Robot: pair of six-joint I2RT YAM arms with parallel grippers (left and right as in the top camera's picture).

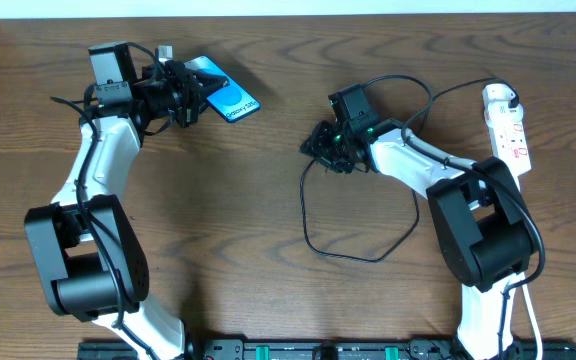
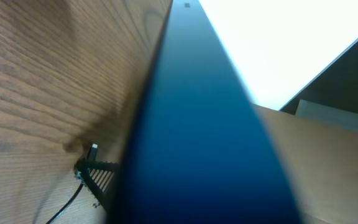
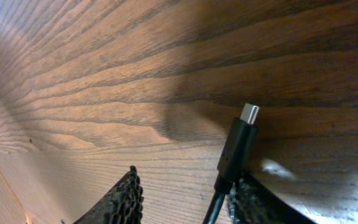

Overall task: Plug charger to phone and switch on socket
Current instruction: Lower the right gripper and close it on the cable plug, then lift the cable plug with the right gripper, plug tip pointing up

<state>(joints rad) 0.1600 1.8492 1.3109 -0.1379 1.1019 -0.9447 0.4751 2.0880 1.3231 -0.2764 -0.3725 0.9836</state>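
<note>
Clasping phone [image 1: 226, 97] in left fingers [image 1: 181, 100], right fingers [image 3: 124, 198] parted beside charger plug [image 3: 238, 146], wrist-only

Wooden table [image 1: 268, 200], dark brown, strong grain; lies under and around right fingers [image 3: 120, 199]. Black rail [image 1: 298, 350] with green fittings; runs well nearer than those fingers, at near table edge. Beige panel [image 2: 328, 162], blurred, in left wrist view.

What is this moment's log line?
left gripper: shut on phone | right gripper: open beside charger | charger: not in phone | socket: untouched
</note>
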